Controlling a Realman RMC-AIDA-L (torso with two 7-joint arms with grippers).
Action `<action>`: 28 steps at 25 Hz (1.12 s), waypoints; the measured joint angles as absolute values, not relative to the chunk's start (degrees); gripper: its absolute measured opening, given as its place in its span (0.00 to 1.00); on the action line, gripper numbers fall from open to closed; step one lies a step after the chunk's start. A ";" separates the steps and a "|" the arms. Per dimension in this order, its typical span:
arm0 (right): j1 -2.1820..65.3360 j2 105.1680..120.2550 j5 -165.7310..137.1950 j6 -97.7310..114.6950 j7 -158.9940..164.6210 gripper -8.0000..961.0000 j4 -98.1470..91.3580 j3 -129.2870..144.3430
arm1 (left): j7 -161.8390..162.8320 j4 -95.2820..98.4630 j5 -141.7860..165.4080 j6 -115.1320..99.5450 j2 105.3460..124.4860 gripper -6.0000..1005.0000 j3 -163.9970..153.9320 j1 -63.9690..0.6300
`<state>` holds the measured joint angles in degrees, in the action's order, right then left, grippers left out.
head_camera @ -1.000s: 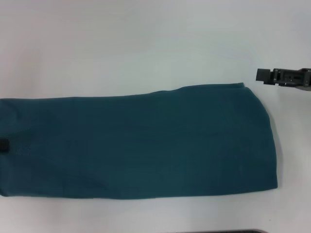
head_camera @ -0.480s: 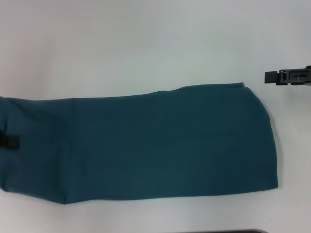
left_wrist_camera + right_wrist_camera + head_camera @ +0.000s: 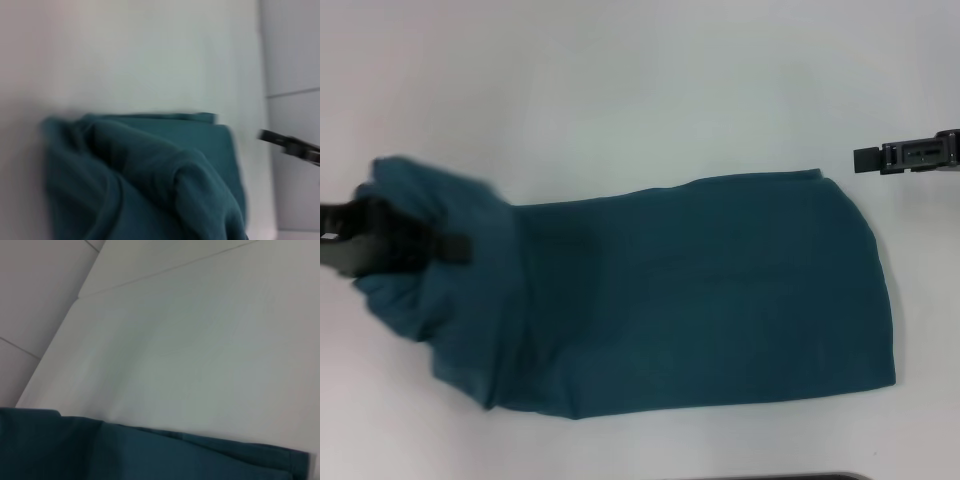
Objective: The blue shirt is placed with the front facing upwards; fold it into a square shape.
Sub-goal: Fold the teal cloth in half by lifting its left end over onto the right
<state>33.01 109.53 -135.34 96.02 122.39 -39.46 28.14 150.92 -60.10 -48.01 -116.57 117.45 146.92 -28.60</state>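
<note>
Since a second ago the left end of the large dark teal-blue cotton shirt [image 3: 700,290] has come up off the white surface [image 3: 620,90] and travelled inward, bunched around the left hand [image 3: 380,240]; before, the shirt lay flat as a long band reaching the left edge. Left hand is at the left side of the head view, pinching that gathered end: the upper dark finger lies on top of the cloth, so the grip looks closed on fabric, though the lower fingertip is buried. Left wrist view shows the lifted end [image 3: 150,175] draped in thick rounded folds, with the flat remainder running off toward the far end. Rest of the shirt lies flat mid-surface, already narrowed to a band; no lettering or collar visible, presumably folded inside. Right hand [image 3: 910,155] hovers just off the shirt's far right corner, apart from the cloth, not holding anything; cannot tell whether its fingers are spread or together. Likely step: carry the left end over toward the right edge to halve the band into a square. Lifting high keeps the fold from dragging the lower layer. Risk: bunched end lands crumpled, edges misaligned.
</note>
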 joint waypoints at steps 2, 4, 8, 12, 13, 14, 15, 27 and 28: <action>33.03 109.52 -135.35 95.99 122.40 0.92 -39.46 28.33 | 152.12 -60.86 -52.14 -116.63 117.91 0.08 143.96 -28.54; 33.04 109.58 -135.36 95.95 122.38 0.92 -39.46 28.36 | 152.88 -61.03 -54.84 -116.59 118.36 0.08 142.12 -28.69; 33.06 109.68 -135.36 95.76 122.36 0.92 -39.46 28.49 | 153.49 -61.33 -58.17 -116.36 120.29 0.08 140.86 -29.88; 33.53 109.81 -135.36 95.50 122.23 0.92 -39.46 28.81 | 153.97 -62.03 -59.63 -116.33 122.23 0.08 140.58 -30.82; 33.66 109.85 -135.35 95.36 122.18 0.92 -39.45 28.86 | 154.03 -62.19 -59.81 -116.33 122.89 0.08 140.37 -31.15; 33.74 109.88 -135.36 95.21 122.18 0.92 -39.41 28.98 | 154.07 -62.25 -60.07 -116.34 123.34 0.08 140.01 -31.32; 33.82 109.93 -135.36 95.05 122.18 0.92 -39.37 29.16 | 154.26 -62.28 -60.79 -116.21 123.68 0.08 139.17 -31.42; 34.02 110.20 -135.32 94.25 122.38 0.92 -39.23 29.71 | 159.97 -64.21 -63.07 -103.83 124.03 0.08 123.55 -31.78; 34.01 110.20 -135.32 94.16 122.39 0.92 -39.19 29.71 | 160.78 -64.66 -62.38 -103.11 123.99 0.08 122.57 -32.18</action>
